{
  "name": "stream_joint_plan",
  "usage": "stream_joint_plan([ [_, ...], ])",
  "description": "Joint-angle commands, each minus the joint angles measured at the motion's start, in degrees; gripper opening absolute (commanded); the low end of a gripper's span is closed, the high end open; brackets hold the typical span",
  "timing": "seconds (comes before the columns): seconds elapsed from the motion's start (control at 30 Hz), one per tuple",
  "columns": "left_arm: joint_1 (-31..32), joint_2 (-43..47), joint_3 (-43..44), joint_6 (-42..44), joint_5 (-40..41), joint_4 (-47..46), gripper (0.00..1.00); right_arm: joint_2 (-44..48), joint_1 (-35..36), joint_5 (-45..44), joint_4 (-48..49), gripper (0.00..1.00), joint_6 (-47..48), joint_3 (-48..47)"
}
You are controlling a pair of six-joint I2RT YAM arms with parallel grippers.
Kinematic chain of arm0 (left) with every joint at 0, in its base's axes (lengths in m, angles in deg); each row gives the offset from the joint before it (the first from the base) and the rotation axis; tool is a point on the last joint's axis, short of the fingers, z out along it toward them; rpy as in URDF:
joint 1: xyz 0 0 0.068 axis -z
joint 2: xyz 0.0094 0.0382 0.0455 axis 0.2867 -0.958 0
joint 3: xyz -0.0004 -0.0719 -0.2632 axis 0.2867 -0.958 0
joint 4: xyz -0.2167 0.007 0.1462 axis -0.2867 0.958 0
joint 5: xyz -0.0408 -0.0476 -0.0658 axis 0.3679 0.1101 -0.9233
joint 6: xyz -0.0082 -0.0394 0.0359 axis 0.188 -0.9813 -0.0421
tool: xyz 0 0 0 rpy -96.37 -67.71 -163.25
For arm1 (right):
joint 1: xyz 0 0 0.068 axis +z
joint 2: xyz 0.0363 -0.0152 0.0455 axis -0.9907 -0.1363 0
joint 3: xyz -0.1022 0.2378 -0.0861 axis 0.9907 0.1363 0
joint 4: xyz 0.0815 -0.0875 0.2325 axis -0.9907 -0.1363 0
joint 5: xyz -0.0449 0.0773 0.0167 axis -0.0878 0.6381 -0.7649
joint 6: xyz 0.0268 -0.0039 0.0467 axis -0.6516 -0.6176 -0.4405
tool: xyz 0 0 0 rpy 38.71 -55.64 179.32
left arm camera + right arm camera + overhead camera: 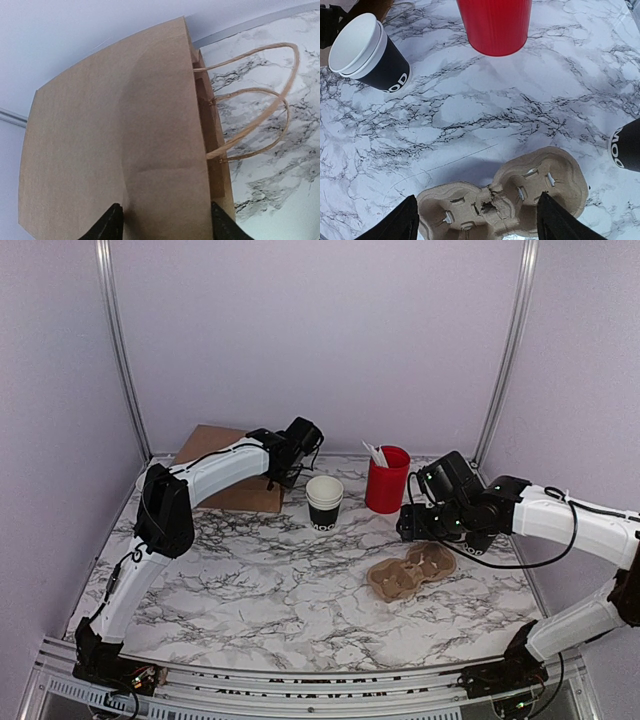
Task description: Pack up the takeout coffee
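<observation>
The takeout coffee [626, 150] shows in the right wrist view, as a black cup side with white lettering cut off at the right edge; its lid is out of frame, and in the top view my right arm partly hides it. My right gripper [477, 215] is open and empty just above a brown pulp cup carrier [510, 200], which also shows in the top view [411, 572] below the gripper [415, 525]. My left gripper [166, 222] is closing on a flat brown paper bag [115, 140] at the back left [205, 445].
A stack of lidless black cups with white rims [324, 502] stands mid-table and shows in the right wrist view [367, 55]. A red cup of utensils [387, 480] stands behind the carrier. The bag's twine handles [260, 125] lie on the marble. Walls close the back and sides.
</observation>
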Motion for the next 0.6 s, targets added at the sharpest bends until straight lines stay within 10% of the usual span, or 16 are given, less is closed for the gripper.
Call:
stream_joint_plan([
  [0.0,-0.26,3.91,-1.50,-0.57,0.09,0.53,0.47,1.40,-0.35,0.10,0.35,0.79,-0.08,-0.98],
  [0.57,-0.27,13.73,-5.87,-1.74,-2.13,0.27,0.00,1.24,-0.42,0.55,1.69,0.79,0.48,-0.93],
])
